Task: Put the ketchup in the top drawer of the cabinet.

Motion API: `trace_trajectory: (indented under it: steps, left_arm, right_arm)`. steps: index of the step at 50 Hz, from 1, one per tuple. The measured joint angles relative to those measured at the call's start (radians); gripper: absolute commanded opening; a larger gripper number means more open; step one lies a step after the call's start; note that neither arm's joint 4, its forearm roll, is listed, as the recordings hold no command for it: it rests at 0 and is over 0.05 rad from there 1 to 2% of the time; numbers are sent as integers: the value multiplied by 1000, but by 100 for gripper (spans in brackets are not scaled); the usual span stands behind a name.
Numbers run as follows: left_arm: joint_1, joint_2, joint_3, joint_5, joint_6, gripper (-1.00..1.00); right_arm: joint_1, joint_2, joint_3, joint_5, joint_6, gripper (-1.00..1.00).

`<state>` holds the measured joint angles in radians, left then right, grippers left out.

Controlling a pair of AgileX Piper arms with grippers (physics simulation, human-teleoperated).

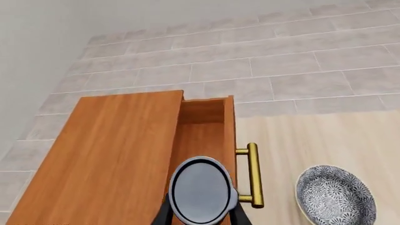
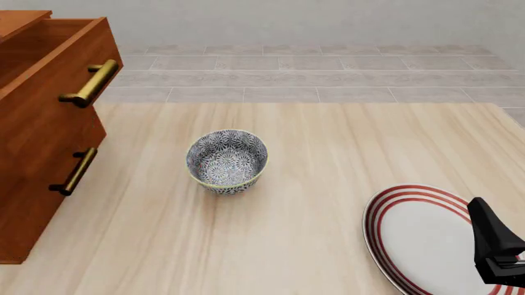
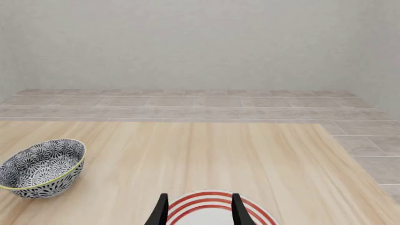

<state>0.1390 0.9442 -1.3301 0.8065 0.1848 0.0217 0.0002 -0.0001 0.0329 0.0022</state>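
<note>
In the left wrist view my left gripper [image 1: 201, 218] is shut on the ketchup [image 1: 201, 190]. Only the ketchup's dark-rimmed grey round top shows, with a dark finger on each side. It hangs over the front of the top drawer [image 1: 201, 133], which is pulled out of the reddish-brown cabinet [image 1: 106, 154], beside the drawer's brass handle [image 1: 253, 173]. In the front view the open top drawer [image 2: 70, 58] and the cabinet [image 2: 37, 160] stand at the left; the left gripper and the ketchup are out of that view. My right gripper [image 3: 200, 213] is open and empty over a plate.
A patterned grey bowl [image 2: 227, 161] stands mid-table, right of the cabinet; it also shows in the left wrist view [image 1: 336, 194] and the right wrist view [image 3: 42, 168]. A white plate with red rings [image 2: 418, 239] lies at the front right. The lower drawer's handle [image 2: 74, 172] is shut in.
</note>
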Motion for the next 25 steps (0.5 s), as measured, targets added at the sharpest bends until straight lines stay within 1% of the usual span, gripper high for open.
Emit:
trace_trajectory:
  steps: [5, 16, 25]
  left_arm:
    - [17, 14, 12, -11, 2, -100]
    - [34, 29, 87, -46, 7, -100]
    - [40, 35, 121, -59, 12, -100]
  right_arm:
    - [0, 0, 0, 0, 0, 100]
    - [0, 0, 0, 0, 0, 100]
    - [0, 0, 0, 0, 0, 100]
